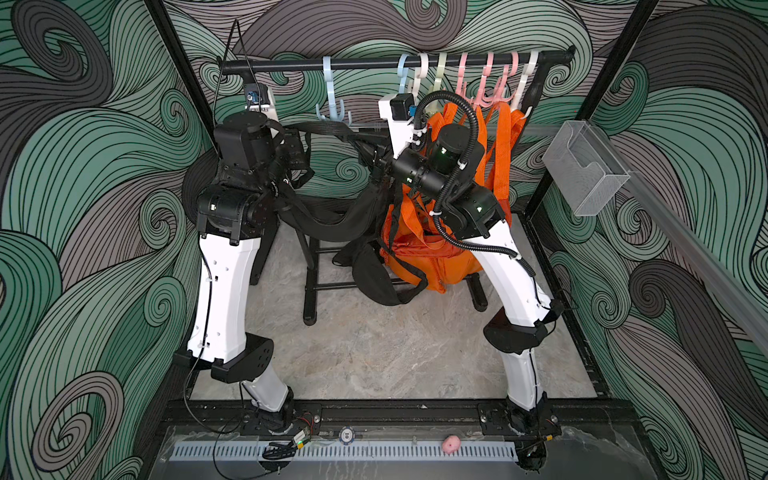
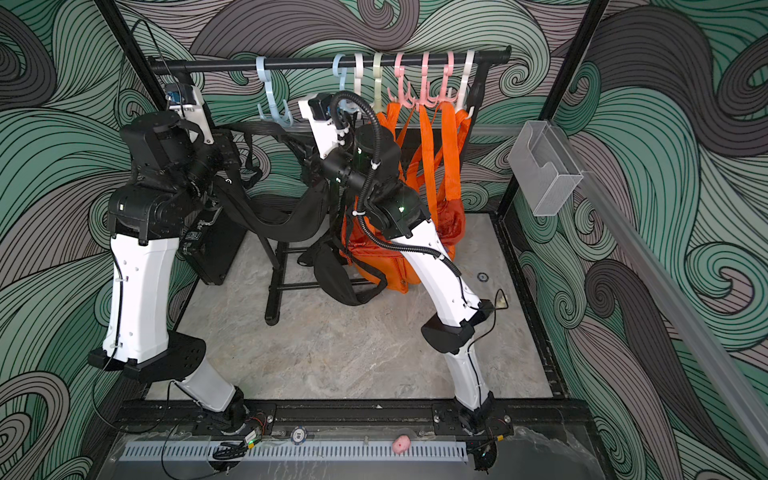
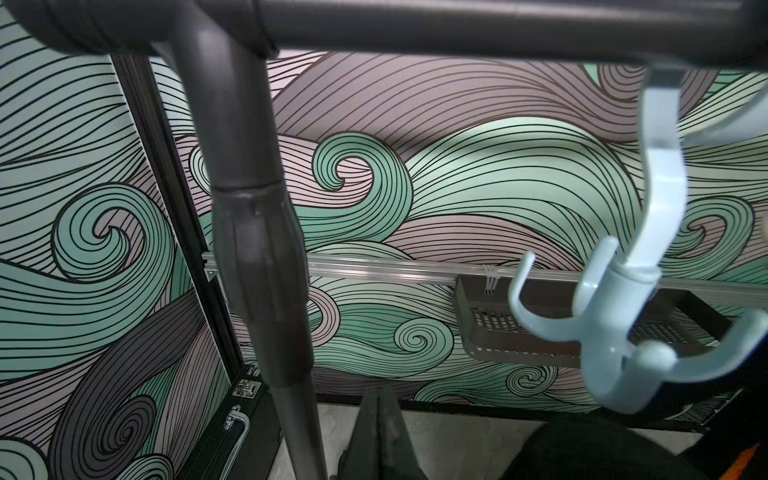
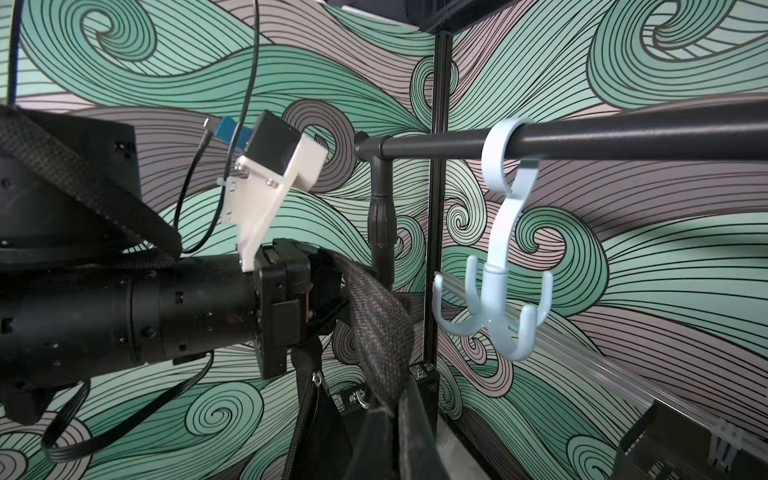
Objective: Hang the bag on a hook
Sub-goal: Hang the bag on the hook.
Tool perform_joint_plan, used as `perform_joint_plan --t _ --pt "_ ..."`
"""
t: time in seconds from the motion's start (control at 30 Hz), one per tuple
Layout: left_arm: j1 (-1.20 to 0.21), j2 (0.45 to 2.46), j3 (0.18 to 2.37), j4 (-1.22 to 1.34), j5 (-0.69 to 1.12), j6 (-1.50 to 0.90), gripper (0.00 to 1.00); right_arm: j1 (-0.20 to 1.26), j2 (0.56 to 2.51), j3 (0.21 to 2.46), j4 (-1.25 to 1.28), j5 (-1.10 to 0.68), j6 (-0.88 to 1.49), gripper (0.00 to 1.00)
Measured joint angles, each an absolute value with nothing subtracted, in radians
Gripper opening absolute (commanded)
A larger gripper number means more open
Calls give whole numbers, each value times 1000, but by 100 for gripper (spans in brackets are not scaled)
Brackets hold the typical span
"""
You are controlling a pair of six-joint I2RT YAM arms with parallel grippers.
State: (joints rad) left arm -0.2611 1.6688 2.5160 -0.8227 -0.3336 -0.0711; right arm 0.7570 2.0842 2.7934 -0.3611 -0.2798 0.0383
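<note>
Black bag (image 1: pixel 332 222) hangs in mid-air at the centre of both top views. Its body sags in a dark swag between the 2 arms, and its lower part droops toward the tabletop (image 1: pixel 374 353) beside the rack's legs. It is off the tabletop because its strap (image 1: pixel 332 126) is pulled into a nearly level line just below the lone blue hook (image 1: pixel 330 110) in the upper middle of the frame. A taut, opened strap is what a prong can catch.

In the right wrist view, left of centre, the left claw (image 4: pixel 328 291) is closed with bare fingertips, and the strap (image 4: pixel 374 324) passes over it. The webbing runs from it to the right claw's closed fingers. The right claw (image 1: pixel 376 160) is mostly hidden behind its own wrist in the top views. It is closed, and the strap runs straight to it, so I judge it holds the strap. With 2 claws set apart, the span between them forms a loop, which 1 claw alone would let collapse.

The blue hook (image 4: pixel 498 299) hangs free on the black rail (image 1: pixel 374 63) with empty prongs, near the strap but not touching it. That makes it the likely target. The strap needs to rise and pass over a prong tip before the right claw lets go.

At upper right, an orange bag (image 1: pixel 432 257) already hangs by its straps from the pink hooks (image 1: pixel 486 87). It crowds that end of the rail, which may be why the empty blue hook suits this bag.
</note>
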Motion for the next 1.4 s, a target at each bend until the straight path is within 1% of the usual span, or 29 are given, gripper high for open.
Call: perform_joint_plan --t 0.23,0.43,0.73,0.83,1.0,1.23,1.33,1.37,1.4 --pt "-262 1742 2618 -823 -283 -62 0 698 2113 2804 -263 -324 135 0" --pt "-261 1779 2638 -822 -291 -61 0 669 2140 2805 -221 -371 170 0" --pt "-261 1795 2659 -810 -294 -64 0 664 2141 2803 -201 -401 201 0" --pt "-261 1784 2599 -808 -290 -72 0 660 2138 2783 -197 -403 216 0" --pt "-251 1769 2455 -810 -291 -87 0 651 2128 2688 -180 -403 228 0" --pt "-247 1764 2400 -809 -289 -89 0 641 2138 2679 -201 -408 241 0" --pt "-246 1726 2308 -785 -283 -98 0 641 2098 2583 -175 -417 246 0" --pt "-245 1710 2266 -775 -279 -102 0 641 2072 2523 -159 -419 248 1" --pt "-244 1694 2221 -764 -273 -106 0 641 2046 2461 -142 -421 252 12"
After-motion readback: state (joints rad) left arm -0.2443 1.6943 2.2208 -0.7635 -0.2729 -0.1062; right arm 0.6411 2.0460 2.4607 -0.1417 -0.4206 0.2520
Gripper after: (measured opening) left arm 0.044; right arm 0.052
